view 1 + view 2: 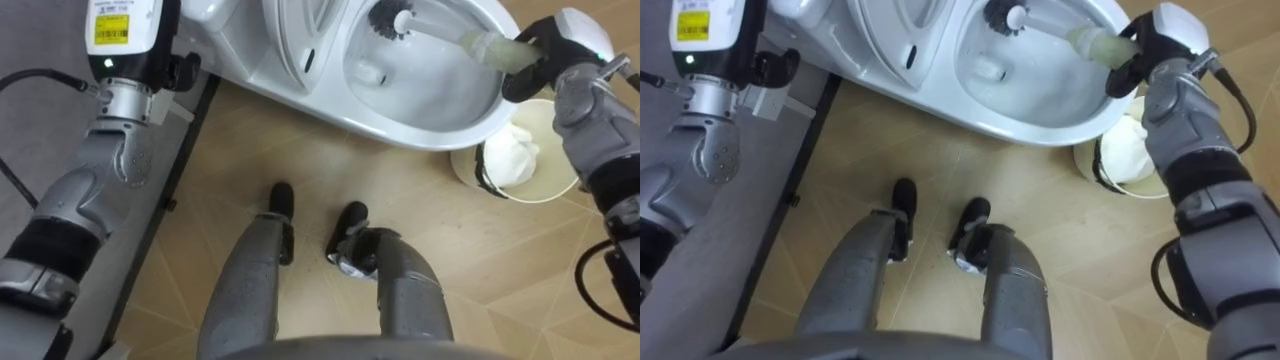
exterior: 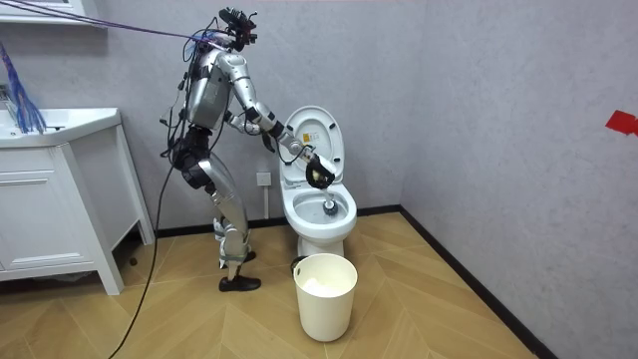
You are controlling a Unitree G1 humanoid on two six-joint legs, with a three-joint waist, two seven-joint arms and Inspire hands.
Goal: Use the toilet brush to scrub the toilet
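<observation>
As right hand grips it, brush spans bowl.

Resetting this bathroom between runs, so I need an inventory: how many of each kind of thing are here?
toilet: 1
toilet brush: 1
bin: 1
cabinet: 1
Total: 4
</observation>
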